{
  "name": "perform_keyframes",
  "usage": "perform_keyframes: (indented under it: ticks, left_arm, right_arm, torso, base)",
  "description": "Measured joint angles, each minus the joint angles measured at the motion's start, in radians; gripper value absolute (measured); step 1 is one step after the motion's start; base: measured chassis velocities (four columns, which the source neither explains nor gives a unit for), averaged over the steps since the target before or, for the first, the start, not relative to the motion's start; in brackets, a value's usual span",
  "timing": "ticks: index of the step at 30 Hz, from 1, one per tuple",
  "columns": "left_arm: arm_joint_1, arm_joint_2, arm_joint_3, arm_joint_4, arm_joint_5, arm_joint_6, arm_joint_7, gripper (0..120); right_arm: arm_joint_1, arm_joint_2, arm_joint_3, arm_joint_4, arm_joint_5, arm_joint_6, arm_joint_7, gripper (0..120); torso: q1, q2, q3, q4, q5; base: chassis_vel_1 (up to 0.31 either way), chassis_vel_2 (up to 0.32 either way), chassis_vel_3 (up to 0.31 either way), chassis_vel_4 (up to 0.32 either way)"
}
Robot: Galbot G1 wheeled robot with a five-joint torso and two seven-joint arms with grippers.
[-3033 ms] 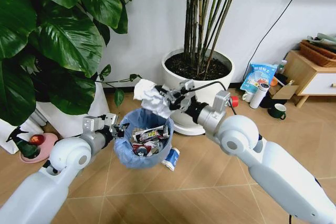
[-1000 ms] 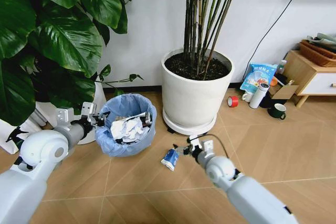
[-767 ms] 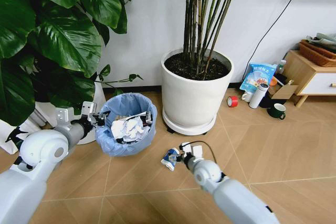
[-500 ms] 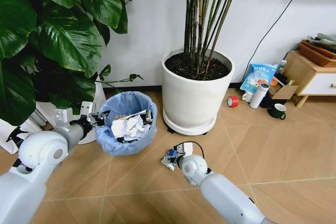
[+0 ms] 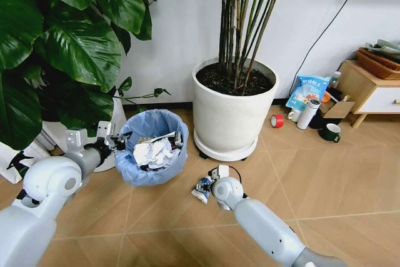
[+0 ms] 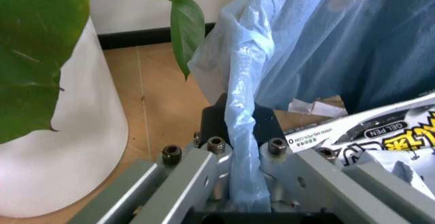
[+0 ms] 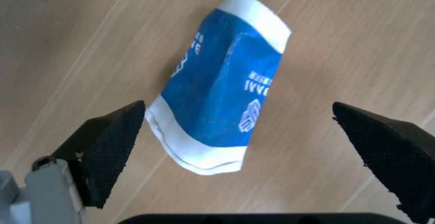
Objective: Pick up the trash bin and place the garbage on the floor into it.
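The trash bin (image 5: pixel 141 176), lined with a light blue bag, stands on the floor (image 5: pixel 325 186) left of the big pot. My left gripper (image 5: pixel 116 142) is shut on its rim, and the left wrist view shows the bag (image 6: pixel 319 40) pinched in that gripper (image 6: pixel 239 132). A white paper wad (image 5: pixel 153 153) and a dark wrapper (image 5: pixel 165 139) lie inside. A crushed blue-white can (image 5: pixel 200 191) lies on the boards. My right gripper (image 5: pixel 207 186) hovers low over it, open. In the right wrist view the can (image 7: pixel 221 81) lies between the two spread fingertips (image 7: pixel 109 147).
A big white plant pot (image 5: pixel 232 117) stands just behind the can, and another white pot (image 5: pixel 116 123) with broad leaves is behind the left arm. A red tape roll (image 5: pixel 277 120), white tumbler (image 5: pixel 308 114), green mug (image 5: pixel 330 132) and wooden cabinet (image 5: pixel 369 89) sit at the right.
The paper wad once held over the bin now lies in it. My right gripper has come down to the floor and moved over the can. The left arm has moved a little left and back, with the bin.
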Motion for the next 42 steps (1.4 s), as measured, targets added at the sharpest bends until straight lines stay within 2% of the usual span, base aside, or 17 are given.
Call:
perform_keyframes:
  ticks: [28, 30, 32, 36, 38, 40, 41, 42]
  left_arm:
    - [0.027, 0.002, -0.052, -0.018, -0.009, 0.0, 0.005, 0]
    - [0.026, 0.007, -0.052, -0.019, -0.011, 0.0, 0.006, 0]
    - [0.027, 0.008, -0.051, -0.02, -0.011, 0.0, 0.006, 0]
    - [0.029, 0.008, -0.044, -0.022, -0.011, 0.0, 0.009, 0]
    - [0.029, 0.008, -0.042, -0.022, -0.011, 0.0, 0.01, 0]
    - [0.026, 0.006, -0.039, -0.021, -0.01, 0.0, 0.01, 0]
    - [0.026, 0.006, -0.039, -0.021, -0.01, 0.0, 0.01, 0]
    - [0.025, 0.005, -0.038, -0.02, -0.009, 0.0, 0.01, 0]
  right_arm:
    - [0.033, 0.103, 0.015, -0.213, -0.105, 0.032, -0.084, 98]
    - [0.033, 0.11, 0.02, -0.227, -0.122, 0.04, -0.093, 88]
    - [0.032, 0.112, 0.023, -0.23, -0.127, 0.042, -0.097, 86]
    - [0.025, 0.113, 0.03, -0.239, -0.142, 0.048, -0.111, 68]
    - [0.024, 0.113, 0.031, -0.239, -0.144, 0.049, -0.112, 64]
    - [0.023, 0.111, 0.032, -0.238, -0.145, 0.052, -0.115, 52]
    - [0.023, 0.111, 0.032, -0.238, -0.145, 0.052, -0.115, 52]
    - [0.022, 0.11, 0.032, -0.238, -0.145, 0.053, -0.116, 47]
  torso:
    - [0.0, 0.0, 0.0, 0.0, -0.0001]
    - [0.0, 0.0, 0.0, 0.0001, 0.0002]
    - [0.0, 0.0, 0.0, 0.0001, 0.0001]
    - [0.0, 0.0, 0.0, 0.0, 0.0]
    - [0.0, 0.0, 0.0, -0.0001, 0.0]
    - [0.0, 0.0, 0.0, -0.0001, 0.0001]
    - [0.0, 0.0, 0.0, -0.0001, 0.0001]
    - [0.0, 0.0, 0.0, 0.0001, 0.0002]
  base:
    - [0.0, 0.0, 0.0, 0.0]
    - [0.0, 0.0, 0.0, 0.0]
    - [0.0, 0.0, 0.0, 0.0]
    - [0.0, 0.0, 0.0, 0.0]
    - [0.0, 0.0, 0.0, 0.0]
    - [0.0, 0.0, 0.0, 0.0]
    - [0.0, 0.0, 0.0, 0.0]
    - [0.0, 0.0, 0.0, 0.0]
